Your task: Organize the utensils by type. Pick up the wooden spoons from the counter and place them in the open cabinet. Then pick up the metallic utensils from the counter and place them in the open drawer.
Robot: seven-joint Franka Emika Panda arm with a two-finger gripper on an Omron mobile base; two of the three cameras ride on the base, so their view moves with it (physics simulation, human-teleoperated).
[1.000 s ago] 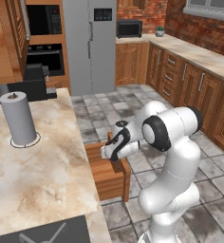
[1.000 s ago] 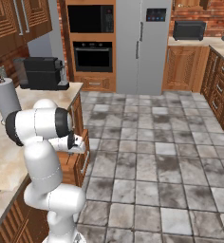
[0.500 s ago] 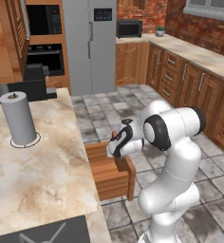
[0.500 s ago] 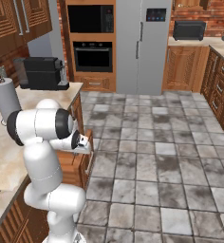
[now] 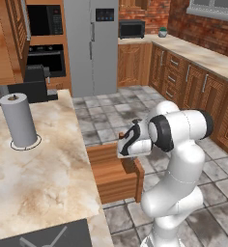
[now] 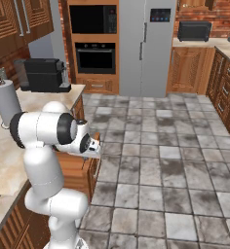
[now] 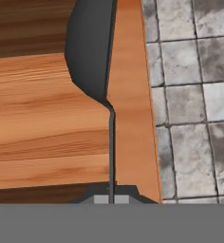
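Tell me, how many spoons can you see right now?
1: a grey metal spoon pinched in the hand, over the open drawer. Others may lie hidden inside the drawer.

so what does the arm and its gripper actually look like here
A glossy white arm of rounded, bulbous segments, with black bands at the joints. The gripper has small dark grey finger tips on a white hand with black trim. No cables or markings can be seen.

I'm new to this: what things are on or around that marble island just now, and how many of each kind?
Grey paper towel roll: 1
Black coffee machine: 1
Thin grey metal spoon, pinched in the gripper: 1
Open brown wooden drawer: 1
Total: 4
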